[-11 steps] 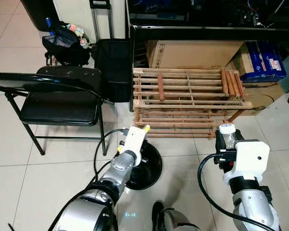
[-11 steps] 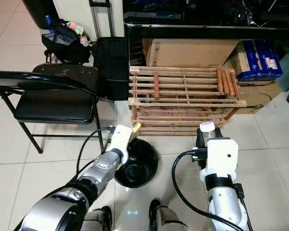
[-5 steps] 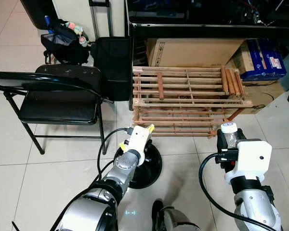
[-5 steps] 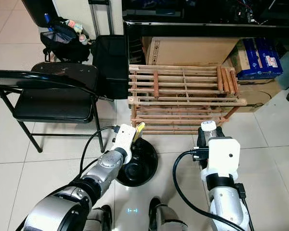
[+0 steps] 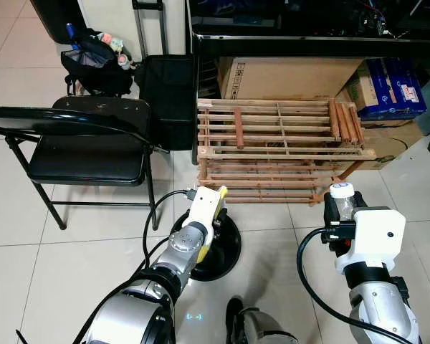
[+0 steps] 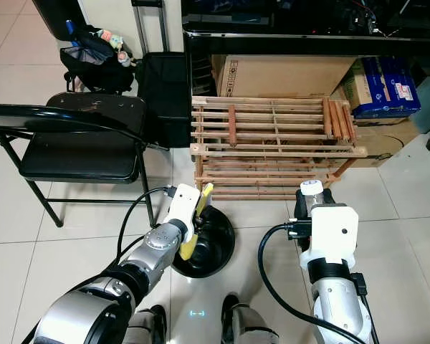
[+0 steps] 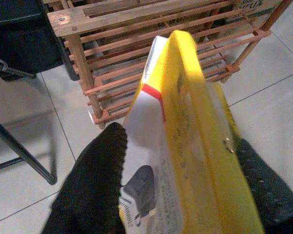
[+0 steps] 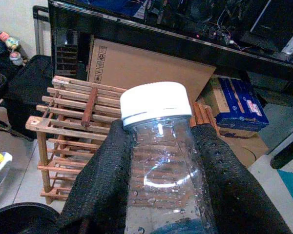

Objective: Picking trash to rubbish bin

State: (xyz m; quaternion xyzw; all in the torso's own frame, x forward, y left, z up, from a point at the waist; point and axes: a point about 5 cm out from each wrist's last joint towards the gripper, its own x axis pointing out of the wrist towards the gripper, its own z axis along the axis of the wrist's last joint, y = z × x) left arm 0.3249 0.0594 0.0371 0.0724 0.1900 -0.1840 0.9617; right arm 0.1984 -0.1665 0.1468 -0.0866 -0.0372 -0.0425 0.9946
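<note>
Two grippers, both loaded, seen from the head camera above the black rubbish bin (image 5: 213, 247), which I take as landmark. Nearest to it, my left gripper (image 5: 203, 228) pinches a yellow-and-white carton (image 7: 180, 141) between its fingers (image 7: 95, 185); the carton's long axis runs along the fingers, its folded top pointing away from the wrist toward the wooden rack (image 5: 279, 150). In the head views the carton hangs above the bin's dark opening, toward its far side, so I judge that the drop turns on this one relation: the carton must sit squarely over the opening, not the rim, before the fingers part. To the right of the bin and well apart from it, my right gripper (image 5: 342, 215) holds a clear plastic bottle (image 8: 161, 161) with a white cap, upright, both fingers (image 8: 105, 180) pressed against its sides. The left arm is clearly the nearer one, so its load should go first; the bottle needs a sideways carry toward the bin afterwards. Beyond the bin stands the rack, touching nothing held. Left of the bin is a black folding chair (image 5: 86, 154); farther back, cardboard boxes (image 5: 287, 77) under a dark table.
</note>
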